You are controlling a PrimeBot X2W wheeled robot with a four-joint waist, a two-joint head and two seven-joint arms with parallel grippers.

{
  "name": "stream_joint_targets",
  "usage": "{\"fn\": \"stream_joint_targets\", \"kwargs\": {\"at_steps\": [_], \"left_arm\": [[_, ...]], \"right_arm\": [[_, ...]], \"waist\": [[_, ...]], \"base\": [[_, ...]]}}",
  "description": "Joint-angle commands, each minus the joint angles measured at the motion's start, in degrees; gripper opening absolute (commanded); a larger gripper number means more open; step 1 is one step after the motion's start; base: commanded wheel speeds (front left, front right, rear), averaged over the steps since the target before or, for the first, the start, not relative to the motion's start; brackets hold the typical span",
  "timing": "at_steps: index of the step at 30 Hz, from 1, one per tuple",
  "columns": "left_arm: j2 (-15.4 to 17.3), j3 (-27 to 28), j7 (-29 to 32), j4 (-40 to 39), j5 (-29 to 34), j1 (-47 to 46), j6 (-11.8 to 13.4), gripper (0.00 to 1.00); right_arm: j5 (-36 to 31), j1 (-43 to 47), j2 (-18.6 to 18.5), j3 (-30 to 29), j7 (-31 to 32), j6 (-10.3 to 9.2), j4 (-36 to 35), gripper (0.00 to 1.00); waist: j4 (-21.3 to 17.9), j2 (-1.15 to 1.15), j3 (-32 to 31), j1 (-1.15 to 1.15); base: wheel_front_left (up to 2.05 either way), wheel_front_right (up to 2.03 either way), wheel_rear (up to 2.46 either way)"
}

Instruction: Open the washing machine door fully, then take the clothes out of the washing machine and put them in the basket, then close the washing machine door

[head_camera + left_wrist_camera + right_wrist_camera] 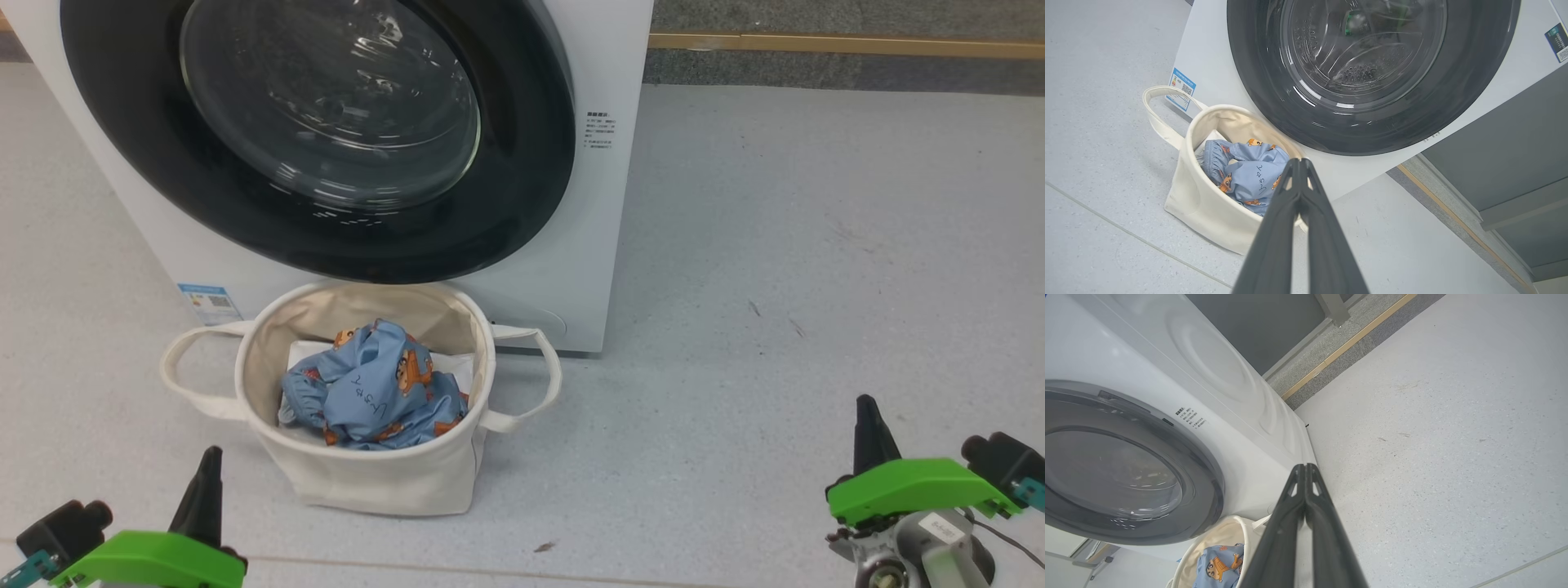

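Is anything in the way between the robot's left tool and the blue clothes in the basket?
Only the near wall of the basket stands between them. The left tool is shut, in front of the basket. The blue clothes lie on top inside it, with nothing covering them from above.

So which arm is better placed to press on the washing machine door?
Probably left: the left tool, shut, points at the washing machine door; the right tool hangs right of the washing machine, over floor.
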Motion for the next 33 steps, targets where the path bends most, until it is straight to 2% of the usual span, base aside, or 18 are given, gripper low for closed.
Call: {"fn": "stream_joint_targets", "kwargs": {"at_steps": [1,33], "left_arm": [[0.5,1.8,0.4,-2.2,-1.3,-1.3,-0.2,0.00],[-5.0,6.6,5.5,-6.5,-15.9,0.6,-0.3,0.00]], "right_arm": [[1.7,-1.1,-0.1,0.1,0.5,0.02,-2.4,0.00],[22.1,1.0,0.1,-1.6,5.7,0.03,-5.3,0.00]], "waist": [[0.1,0.00,0.0,0.00],[1.5,0.00,-0.2,0.00]], "base": [[0.00,0.00,0.00],[0.00,0.00,0.00]]}}
